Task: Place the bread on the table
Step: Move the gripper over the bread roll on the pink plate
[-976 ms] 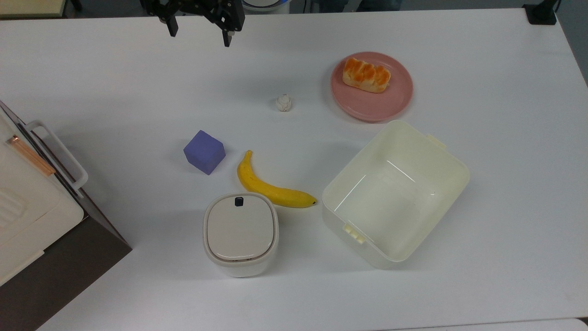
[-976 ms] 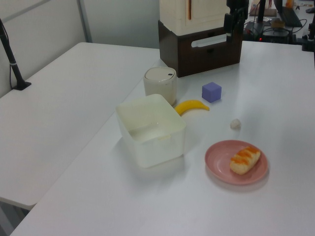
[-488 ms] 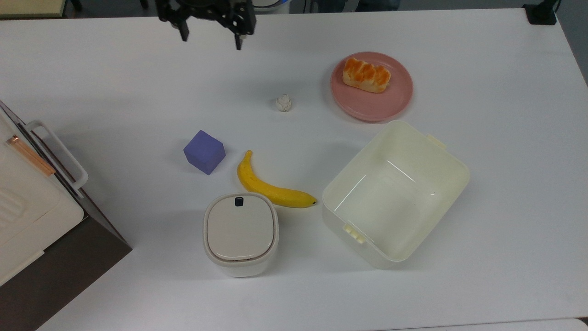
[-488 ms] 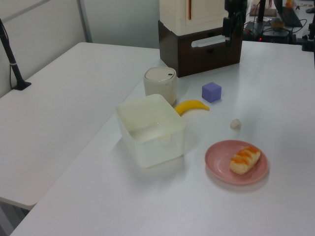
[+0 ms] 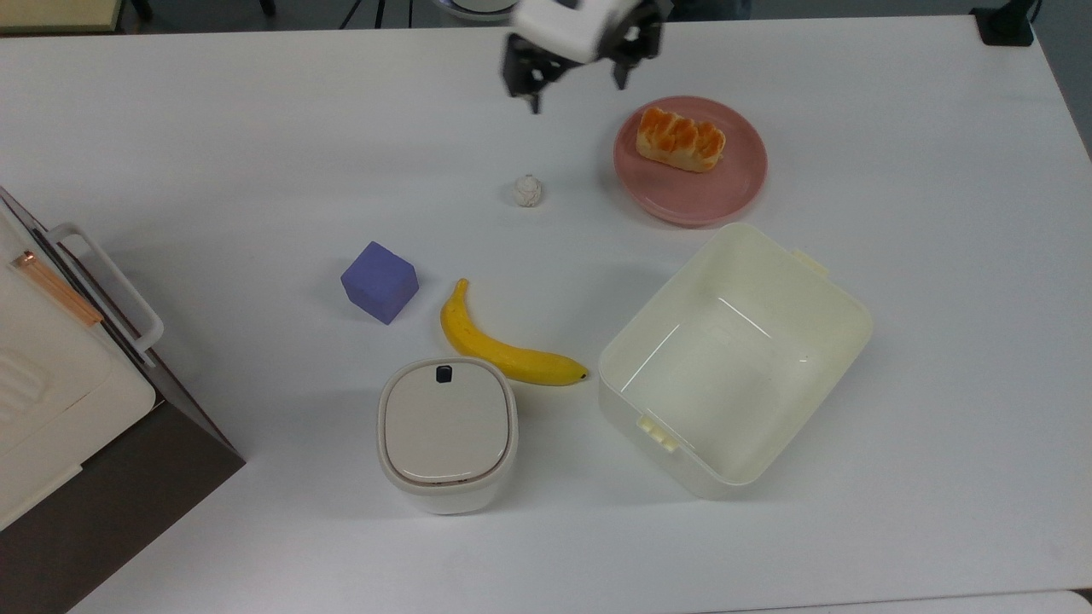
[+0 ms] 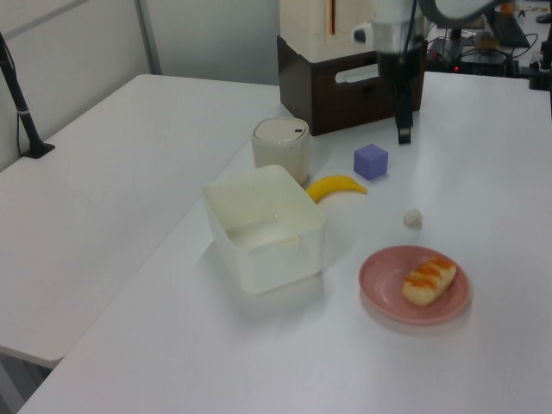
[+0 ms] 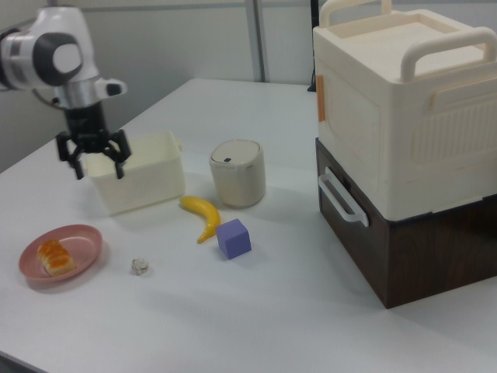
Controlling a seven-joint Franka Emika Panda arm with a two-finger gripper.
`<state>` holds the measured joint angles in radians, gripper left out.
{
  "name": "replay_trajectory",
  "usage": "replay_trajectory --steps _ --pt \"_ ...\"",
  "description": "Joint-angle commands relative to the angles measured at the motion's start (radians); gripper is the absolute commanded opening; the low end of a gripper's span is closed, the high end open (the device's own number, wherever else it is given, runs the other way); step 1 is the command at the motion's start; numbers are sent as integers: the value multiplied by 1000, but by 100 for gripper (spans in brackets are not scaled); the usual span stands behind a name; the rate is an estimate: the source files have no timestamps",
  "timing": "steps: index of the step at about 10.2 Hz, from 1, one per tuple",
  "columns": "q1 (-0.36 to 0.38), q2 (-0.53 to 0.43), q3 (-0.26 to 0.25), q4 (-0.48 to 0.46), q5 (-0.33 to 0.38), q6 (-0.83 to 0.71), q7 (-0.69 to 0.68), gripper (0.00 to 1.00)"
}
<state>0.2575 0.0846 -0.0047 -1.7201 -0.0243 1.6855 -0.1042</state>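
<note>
The bread (image 5: 680,139), a small bun with an orange ridged crust, lies on the round pink plate (image 5: 693,210) on the white table (image 5: 213,153). My gripper (image 5: 576,94) hangs open and empty above the table, just to the top view's left of the plate and clear of the bread. In the right view the gripper (image 7: 99,169) is raised in front of the cream box, up and to the right view's right of the bread (image 7: 53,256). In the left view the bread (image 6: 429,280) rests on the plate (image 6: 385,285), with the gripper (image 6: 403,134) farther back.
A tiny white ball (image 5: 527,190) sits below the gripper in the top view. A purple cube (image 5: 380,281), yellow banana (image 5: 503,345), lidded white canister (image 5: 446,431) and open cream box (image 5: 734,358) lie nearer. A cream-and-brown cabinet (image 5: 51,367) stands at the top view's left.
The gripper has swung from the top view's upper left to the right, still moving close beside the plate, and its wrist has turned. The bread has stayed on the plate.
</note>
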Motion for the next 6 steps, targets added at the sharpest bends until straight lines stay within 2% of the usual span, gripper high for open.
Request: replay_trajectory --steps 1,3,6 --pt "208 15 -20 -174 0 242 -90 100" --pt "305 108 -18 -180 -20 276 -156 100" --pt "376 113 -20 -234 -37 284 -219 100"
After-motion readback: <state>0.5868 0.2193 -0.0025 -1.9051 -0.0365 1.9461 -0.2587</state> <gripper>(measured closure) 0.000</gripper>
